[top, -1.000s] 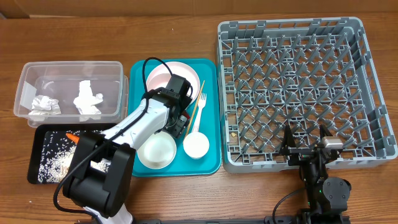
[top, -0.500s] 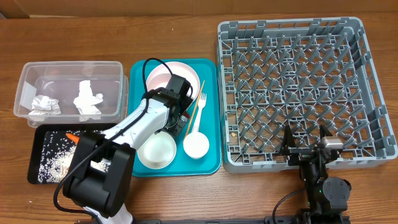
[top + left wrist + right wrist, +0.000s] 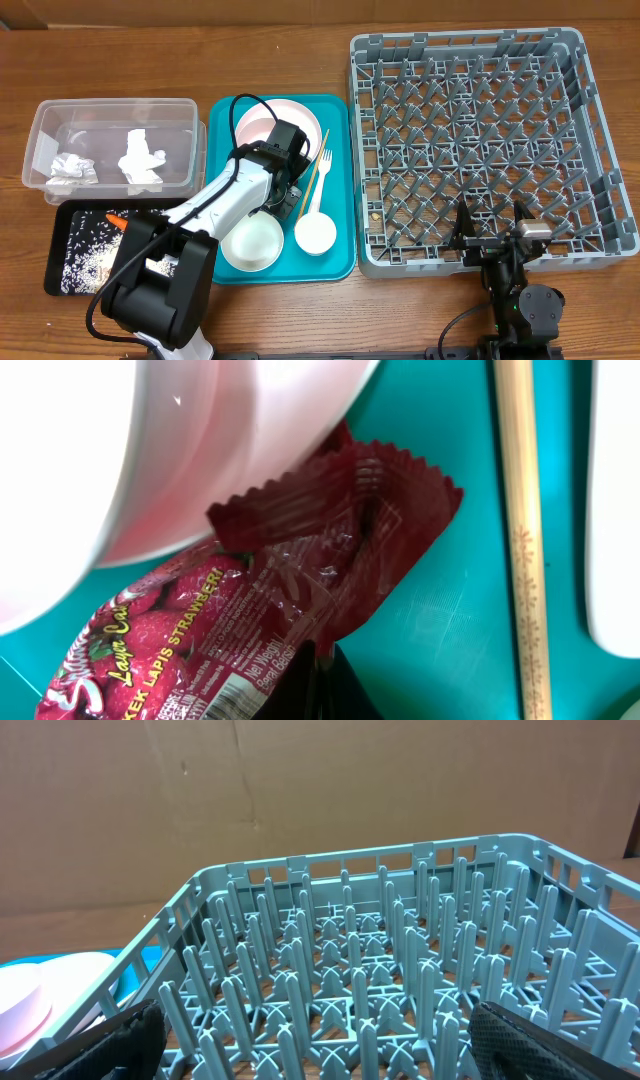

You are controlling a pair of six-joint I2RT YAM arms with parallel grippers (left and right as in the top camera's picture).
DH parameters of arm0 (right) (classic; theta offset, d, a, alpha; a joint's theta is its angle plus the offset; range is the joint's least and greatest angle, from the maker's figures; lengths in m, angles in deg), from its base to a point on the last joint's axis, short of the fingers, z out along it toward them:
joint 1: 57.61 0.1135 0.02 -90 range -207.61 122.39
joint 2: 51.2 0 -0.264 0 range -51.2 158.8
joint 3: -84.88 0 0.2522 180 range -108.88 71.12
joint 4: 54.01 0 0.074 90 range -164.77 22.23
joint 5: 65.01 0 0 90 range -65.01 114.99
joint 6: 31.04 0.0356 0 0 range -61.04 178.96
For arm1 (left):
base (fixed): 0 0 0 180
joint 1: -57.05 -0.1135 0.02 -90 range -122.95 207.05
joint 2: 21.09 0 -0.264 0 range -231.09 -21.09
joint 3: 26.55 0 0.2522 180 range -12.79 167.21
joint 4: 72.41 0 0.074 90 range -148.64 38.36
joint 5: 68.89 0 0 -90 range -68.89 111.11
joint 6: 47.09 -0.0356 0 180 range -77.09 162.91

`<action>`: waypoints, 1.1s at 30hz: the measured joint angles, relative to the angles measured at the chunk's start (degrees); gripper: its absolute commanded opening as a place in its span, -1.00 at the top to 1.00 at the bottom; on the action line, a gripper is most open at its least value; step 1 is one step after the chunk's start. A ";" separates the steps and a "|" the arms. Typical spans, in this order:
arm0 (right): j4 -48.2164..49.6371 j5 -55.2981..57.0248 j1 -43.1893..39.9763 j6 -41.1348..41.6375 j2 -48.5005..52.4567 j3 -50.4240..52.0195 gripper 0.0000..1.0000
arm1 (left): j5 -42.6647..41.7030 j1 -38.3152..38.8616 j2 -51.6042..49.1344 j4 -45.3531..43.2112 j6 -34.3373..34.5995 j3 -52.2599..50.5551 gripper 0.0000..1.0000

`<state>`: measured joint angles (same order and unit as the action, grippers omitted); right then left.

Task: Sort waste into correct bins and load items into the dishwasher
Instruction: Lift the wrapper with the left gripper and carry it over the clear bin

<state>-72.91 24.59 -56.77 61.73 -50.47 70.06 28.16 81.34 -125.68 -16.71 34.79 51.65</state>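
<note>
**A:** Wrapper [image 3: 250, 610], from the left wrist?
**B:** Red, crinkled, on the teal tray [image 3: 440, 640] against the pink plate [image 3: 150, 450]. The left hand [image 3: 312, 678] is pinched on its edge, chopstick [image 3: 525, 530] nearby.
**A:** Overhead?
**B:** That hand sits low between plate and fork [image 3: 322, 175].
**A:** Right wrist?
**B:** There the right hand [image 3: 320, 1030] is spread wide before the grey rack [image 3: 380, 960].

Glossy red snack wrapper [image 3: 300, 590]: strawberry print, crinkled, zigzag end, lying flat on the teal tray [image 3: 450, 620] with its far edge tucked under the rim of the pale pink round plate [image 3: 150, 450]. Thin wooden chopstick [image 3: 525, 540] just right of it, not touching.

White plastic fork [image 3: 323, 172] right of the chopstick. White bowl [image 3: 252, 243] and small white cup [image 3: 315, 233] upright at the tray's near end.

Clear rectangular plastic tub [image 3: 115, 103], far left, holds crumpled white paper napkins [image 3: 140, 160].

Shallow black rectangular tray [image 3: 52, 250], near left, holds beige crumbs [image 3: 85, 262] and a small orange carrot [image 3: 115, 218].

Large square grey plastic dish rack [image 3: 470, 40], right, holds no dishes.
</note>
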 measured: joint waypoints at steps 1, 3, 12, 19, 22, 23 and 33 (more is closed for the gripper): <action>0.00 0.00 0.00 0.00 0.00 0.00 -1.00 | 0.00 0.00 0.00 0.24 -0.02 0.00 0.92; -0.02 0.02 0.00 0.02 0.00 0.00 -1.00 | 0.00 0.00 0.00 0.68 0.00 0.02 0.92; -0.07 -0.02 0.00 0.02 0.00 0.00 -1.00 | 0.00 0.00 -0.04 8.98 0.00 4.52 0.92; -0.02 0.00 0.00 0.04 0.00 0.00 -1.00 | 0.00 0.00 -0.07 15.17 -0.02 12.31 0.92; -0.07 0.00 0.00 0.02 0.00 0.00 -1.00 | 0.00 0.00 -0.07 18.03 -0.02 15.52 0.92; -0.02 0.00 0.00 0.02 0.00 0.00 -1.00 | 0.00 0.00 -0.07 18.97 -0.02 16.52 0.92; 0.02 0.00 0.02 0.00 0.00 0.00 -1.00 | 0.00 0.00 -0.15 29.77 0.00 26.58 0.92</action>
<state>-72.89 24.59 -56.75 61.73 -50.47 70.06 28.16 81.34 -125.84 13.06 34.79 78.23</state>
